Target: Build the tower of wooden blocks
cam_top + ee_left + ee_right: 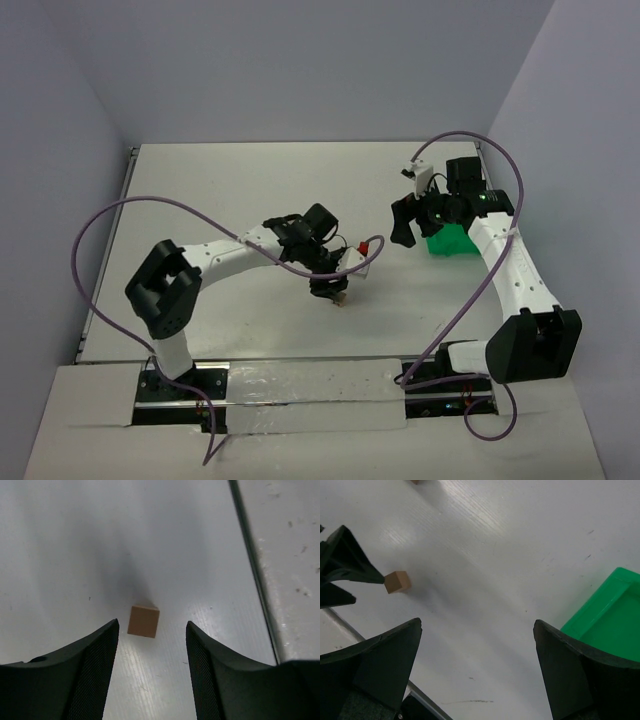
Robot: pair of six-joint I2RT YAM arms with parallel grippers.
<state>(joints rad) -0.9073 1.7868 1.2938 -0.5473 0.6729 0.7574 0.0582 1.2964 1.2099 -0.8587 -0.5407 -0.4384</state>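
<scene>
We read step as pick: left gripper (152, 626) low over counter (60, 540), jaws spread, wood cube (143, 621) between tips, untouched. Next: descend, centre, close gently (cube tiny, may skid). Cube light-brown, plain faces showing, flat on counter. Right gripper (477, 625) jaws spread, empty, near green bin (612, 615).

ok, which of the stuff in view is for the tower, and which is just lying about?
For the job:
- cube, loose on the table
- second cube, cut off at the top edge of the right wrist view

Lying about:
- green bin, by the right arm
- purple cables
</scene>
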